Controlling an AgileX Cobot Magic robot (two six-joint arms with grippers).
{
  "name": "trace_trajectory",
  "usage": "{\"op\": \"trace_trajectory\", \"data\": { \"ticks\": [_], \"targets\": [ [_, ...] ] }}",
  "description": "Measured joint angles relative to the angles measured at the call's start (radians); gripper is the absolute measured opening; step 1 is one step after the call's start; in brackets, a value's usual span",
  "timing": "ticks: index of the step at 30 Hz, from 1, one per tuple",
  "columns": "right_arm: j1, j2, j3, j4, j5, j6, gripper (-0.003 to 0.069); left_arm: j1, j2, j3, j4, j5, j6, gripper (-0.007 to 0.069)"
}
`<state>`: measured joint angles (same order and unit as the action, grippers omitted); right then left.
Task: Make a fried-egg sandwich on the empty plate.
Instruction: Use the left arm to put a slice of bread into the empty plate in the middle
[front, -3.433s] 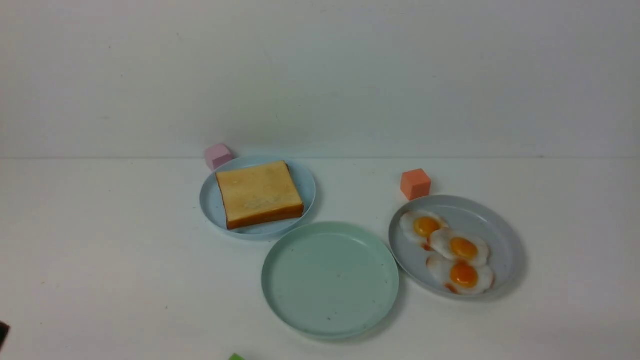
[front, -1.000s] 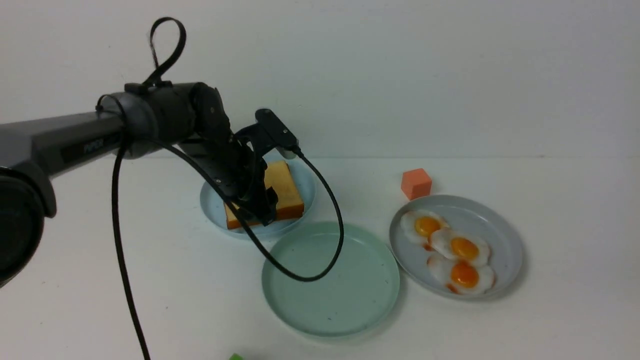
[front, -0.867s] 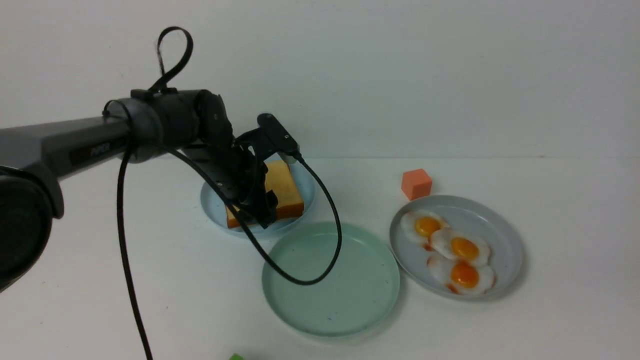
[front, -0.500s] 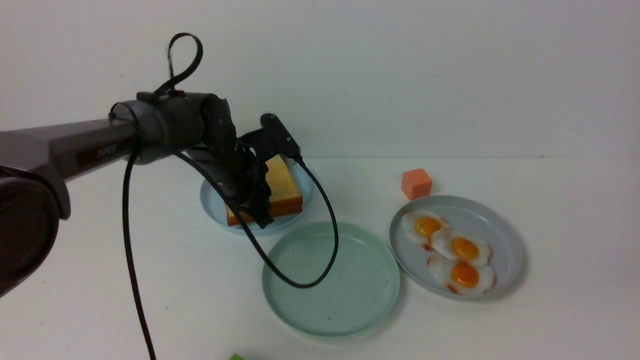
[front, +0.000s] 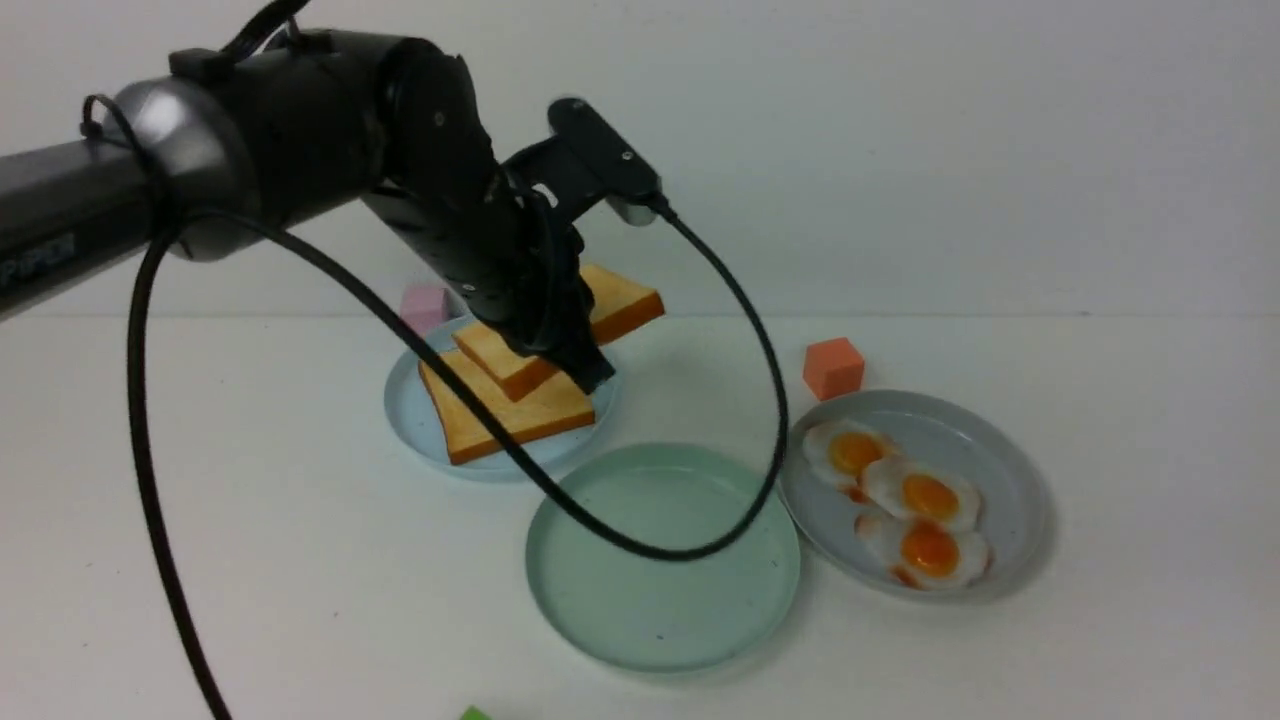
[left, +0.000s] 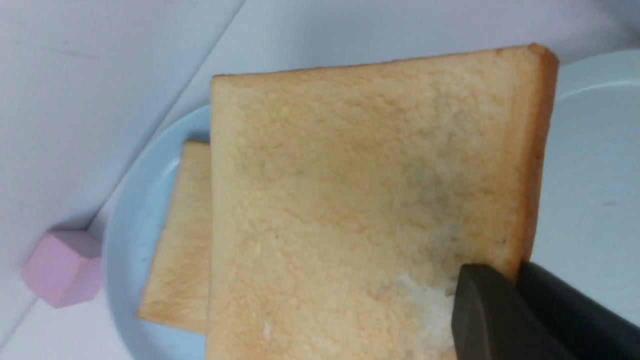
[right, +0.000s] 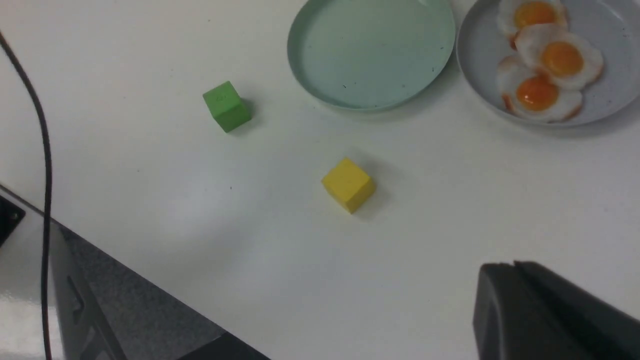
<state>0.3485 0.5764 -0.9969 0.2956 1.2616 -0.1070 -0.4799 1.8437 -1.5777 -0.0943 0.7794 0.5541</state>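
Observation:
My left gripper (front: 577, 362) is shut on one edge of a golden toast slice (front: 625, 300) and holds it tilted in the air above the light blue plate (front: 408, 420). The left wrist view shows that slice (left: 350, 200) pinched between the dark jaws of the left gripper (left: 502, 280). The second toast slice (front: 500, 420) lies flat on the blue plate, also seen under the held slice (left: 182, 240). The mint-green plate (front: 660, 590) is bare at the front centre. Three fried eggs (front: 925, 495) lie on a grey-blue plate (front: 1005, 470). My right gripper (right: 505, 272) is shut and empty, above the table.
A pink cube (front: 425, 305) stands behind the blue plate and an orange cube (front: 830, 367) behind the egg plate. A green cube (right: 226, 106) and a yellow cube (right: 348, 184) lie near the table's front edge. The left arm's cable (front: 700, 545) hangs over the mint plate.
My left gripper has risen and moved right with the top toast slice, lifting it off the lower slice. The blue plate has shifted slightly left.

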Motion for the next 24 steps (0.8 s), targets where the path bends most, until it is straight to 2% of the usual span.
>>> {"op": "trace_trajectory", "data": {
  "ticks": [3,5,7,11,16,19,20,21,23,24],
  "targets": [
    [0.0,0.0,0.0,-0.01,0.0,0.0,0.0047,-0.121,-0.043,0.126,0.005,-0.001,-0.061,0.002],
    [0.0,0.0,0.0,-0.014,0.0,0.0,0.0048,-0.153,-0.041,0.158,0.014,-0.009,-0.07,0.002],
    [0.0,0.0,0.0,-0.021,0.0,0.0,0.0049,-0.223,-0.023,0.222,0.07,-0.068,-0.09,0.002],
    [0.0,0.0,0.0,-0.021,0.0,0.0,0.005,-0.262,0.003,0.242,0.143,-0.127,-0.122,0.0019],
    [0.0,0.0,0.0,-0.021,0.0,0.0,0.0053,-0.268,0.023,0.243,0.152,-0.141,-0.138,0.0034],
    [0.0,0.0,0.0,-0.021,0.0,0.0,0.0057,-0.268,0.029,0.243,0.158,-0.155,-0.139,0.0103],
    [0.0,0.0,0.0,-0.021,0.0,0.0,0.0059,-0.268,0.029,0.243,0.163,-0.155,-0.139,0.0156],
    [0.0,0.0,0.0,-0.021,0.0,0.0,0.0059,-0.268,0.029,0.243,0.164,-0.155,-0.139,0.0165],
    [0.0,0.002,0.0,-0.021,0.0,0.0,0.0064,-0.268,0.028,0.243,0.173,-0.155,-0.139,0.029],
    [0.0,0.004,0.0,-0.021,0.0,0.0,0.0065,-0.268,0.026,0.243,0.176,-0.153,-0.14,0.0329]
  ]
}}
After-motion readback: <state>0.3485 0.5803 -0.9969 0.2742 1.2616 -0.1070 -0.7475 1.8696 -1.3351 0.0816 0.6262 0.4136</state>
